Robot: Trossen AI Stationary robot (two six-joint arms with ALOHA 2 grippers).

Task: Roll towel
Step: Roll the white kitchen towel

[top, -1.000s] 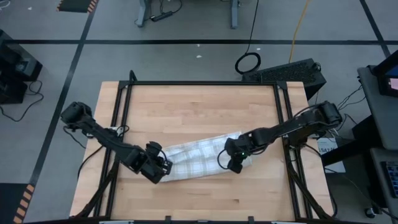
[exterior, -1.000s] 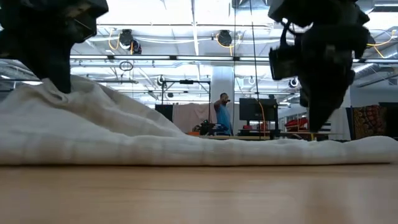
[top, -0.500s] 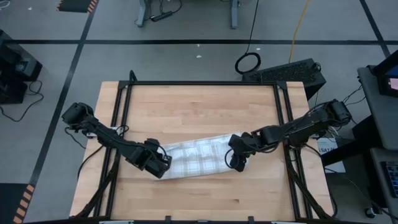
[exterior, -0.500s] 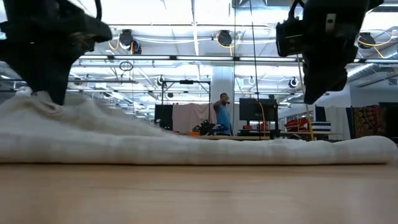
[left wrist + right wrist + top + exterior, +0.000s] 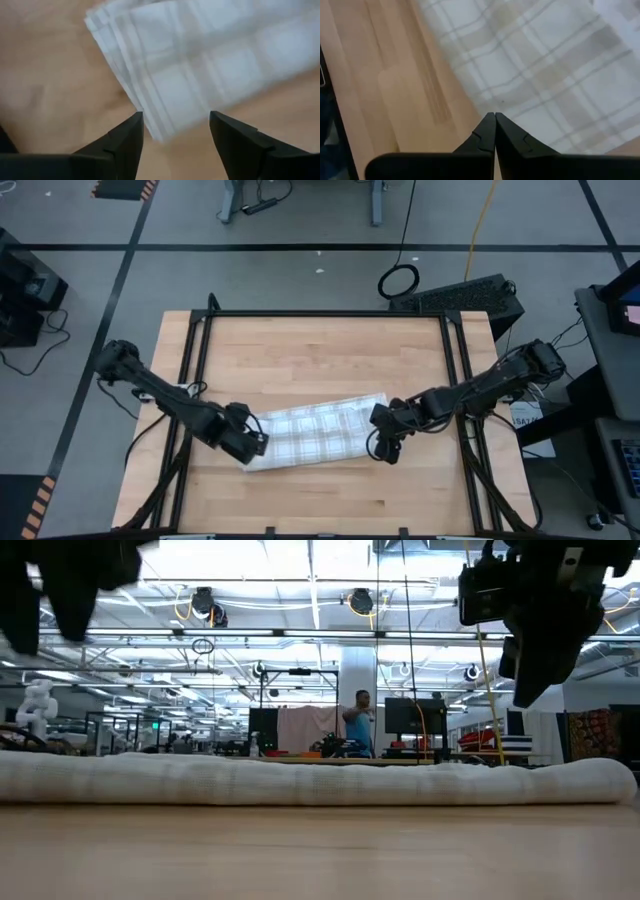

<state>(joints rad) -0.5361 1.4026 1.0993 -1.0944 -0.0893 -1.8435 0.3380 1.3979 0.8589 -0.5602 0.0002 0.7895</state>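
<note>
The towel [image 5: 315,430], white with a grey-tan plaid, lies flat on the wooden table as a folded strip running from near left to far right; the low view shows it as a low band [image 5: 300,782]. My left gripper [image 5: 255,448] hovers open above the strip's left end [image 5: 130,75], raised clear of it in the low view [image 5: 50,620]. My right gripper [image 5: 385,452] is shut and hangs just above the towel's right end [image 5: 545,65], its tip [image 5: 530,690] clear of the cloth.
Black frame rails [image 5: 190,380] [image 5: 462,380] run along the table's left and right sides. Bare wood [image 5: 320,350] lies beyond the towel and a narrower band [image 5: 320,500] in front of it. A person [image 5: 358,725] stands far off in the room.
My left gripper has opened, let go of the towel's left end and risen. That end, held up in a hump before, has dropped and now lies flat. My right gripper, still shut, has risen off the towel's right end and shifted slightly toward the table's right edge.
</note>
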